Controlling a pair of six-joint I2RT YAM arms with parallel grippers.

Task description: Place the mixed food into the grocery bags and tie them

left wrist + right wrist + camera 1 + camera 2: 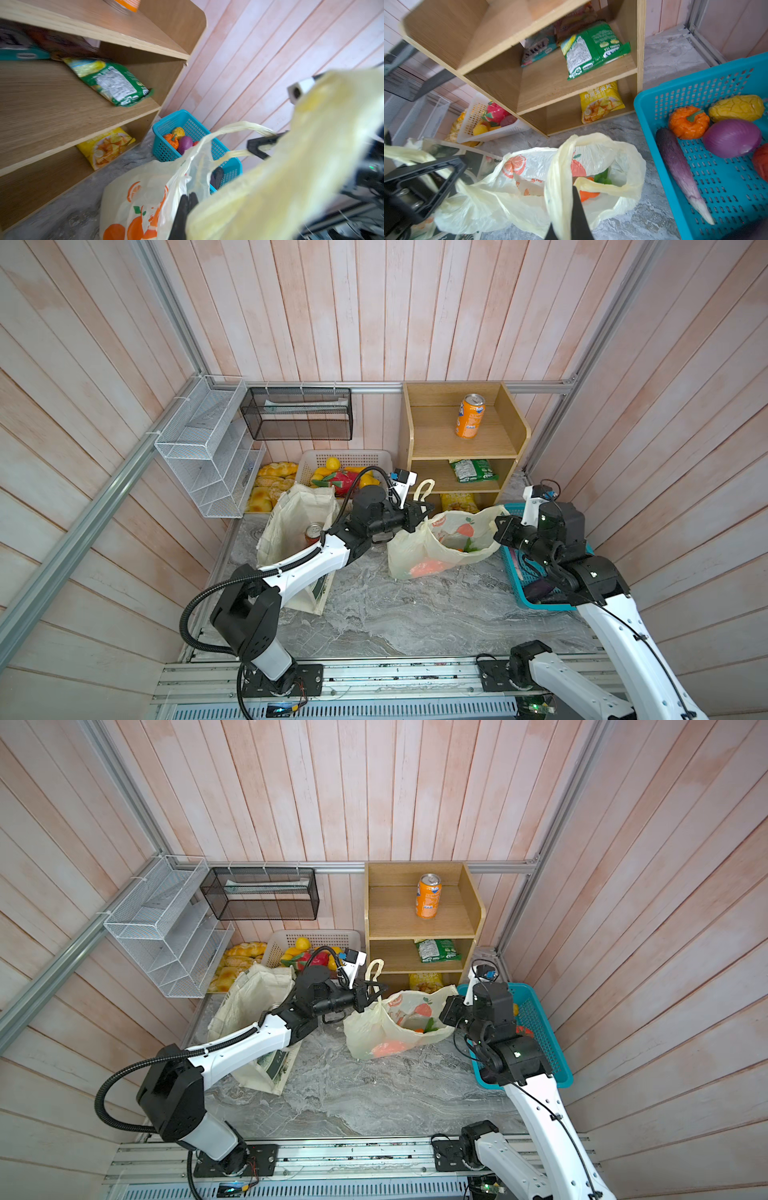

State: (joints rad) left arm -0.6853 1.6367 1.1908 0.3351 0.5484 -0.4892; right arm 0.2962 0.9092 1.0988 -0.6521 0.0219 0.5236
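Note:
The pale-yellow plastic grocery bag (407, 547) (365, 1027) printed with oranges stands open mid-table. Orange toy carrots (426, 568) (588, 194) with green tops (602, 178) lie inside it. My left gripper (422, 510) (190, 196) is shut on the bag's left handle. My right gripper (498, 529) (566, 197) is shut on the right handle, and the strip runs between its fingers. The cream canvas tote (299, 510) (253, 1002) stands open at the left under my left arm. A red soda can (313, 533) is upright inside it.
A wooden shelf (461, 439) at the back holds an orange can (470, 416), a green packet (473, 470) and a yellow chip packet (601, 101). A blue basket (654, 116) of toy vegetables sits under my right arm. Behind the tote are a white fruit basket (345, 458) and wall wire racks (208, 448).

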